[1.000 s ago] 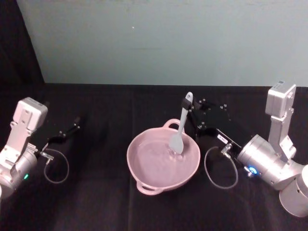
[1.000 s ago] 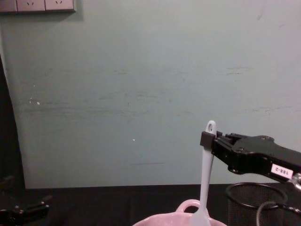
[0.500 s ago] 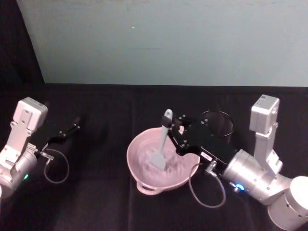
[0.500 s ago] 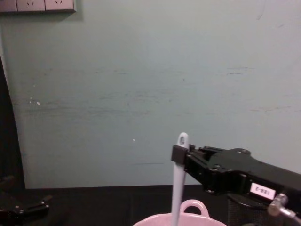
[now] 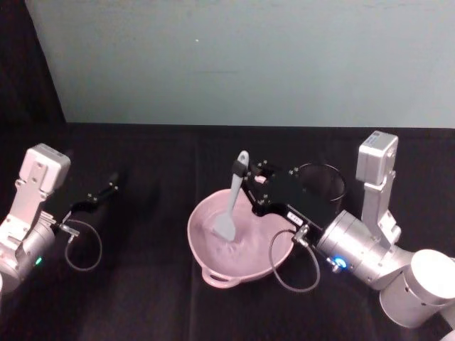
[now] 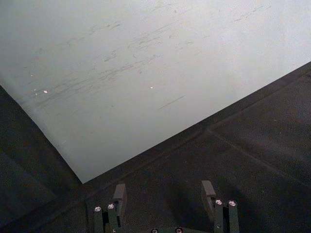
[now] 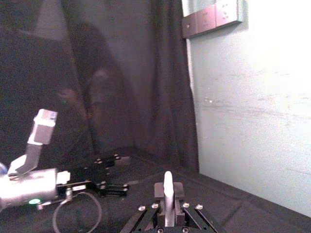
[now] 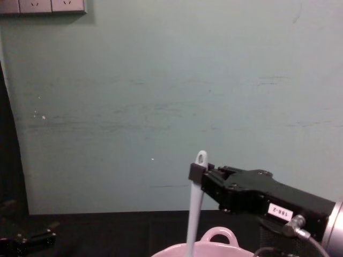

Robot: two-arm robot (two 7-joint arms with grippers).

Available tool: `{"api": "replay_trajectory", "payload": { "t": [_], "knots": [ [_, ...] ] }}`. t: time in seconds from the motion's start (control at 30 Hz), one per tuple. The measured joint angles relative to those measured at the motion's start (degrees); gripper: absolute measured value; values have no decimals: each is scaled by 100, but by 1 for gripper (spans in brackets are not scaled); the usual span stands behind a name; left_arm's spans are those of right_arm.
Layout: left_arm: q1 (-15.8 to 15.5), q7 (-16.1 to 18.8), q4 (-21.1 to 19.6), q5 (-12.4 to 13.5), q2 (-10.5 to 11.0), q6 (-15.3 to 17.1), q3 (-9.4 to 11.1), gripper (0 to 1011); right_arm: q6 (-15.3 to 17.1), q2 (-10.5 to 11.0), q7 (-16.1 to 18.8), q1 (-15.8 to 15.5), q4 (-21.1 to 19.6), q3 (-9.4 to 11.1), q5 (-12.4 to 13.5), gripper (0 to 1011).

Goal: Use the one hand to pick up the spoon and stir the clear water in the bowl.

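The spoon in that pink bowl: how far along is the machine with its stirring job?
Pick-up looks done: the right gripper is shut on the spoon near its hole end. In hand: the blade is down inside the bowl, placed for stirring. Left: finishing the stir. The left gripper sits idle and open, far left.

One small white label [image 8: 280, 210] is stuck on the side of the black right hand [image 8: 196, 172], seen in the chest view. Its dark print stands upside down there and seems to run as three digits, a dash and a 2, perhaps 168-2; the middle digits are unsure. In the head view it is too small to read
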Motion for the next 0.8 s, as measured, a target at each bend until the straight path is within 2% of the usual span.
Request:
{"api": "replay_trajectory", "payload": {
  "t": [0.2, 0.43, 0.53, 0.8],
  "knots": [
    [0, 0, 0, 0, 0, 0, 0, 1005, -86, -7, -85, 98, 176, 154, 5, 110],
    [0, 0, 0, 1, 0, 0, 0, 1005, -124, 82, -138, 68, 175, 325, 12, 110],
    [0, 0, 0, 0, 0, 0, 0, 1005, -123, 167, -151, -25, 61, 402, 12, 109],
    [0, 0, 0, 1, 0, 0, 0, 1005, -40, 344, -134, -225, -249, 416, -62, 110]
  ]
}}
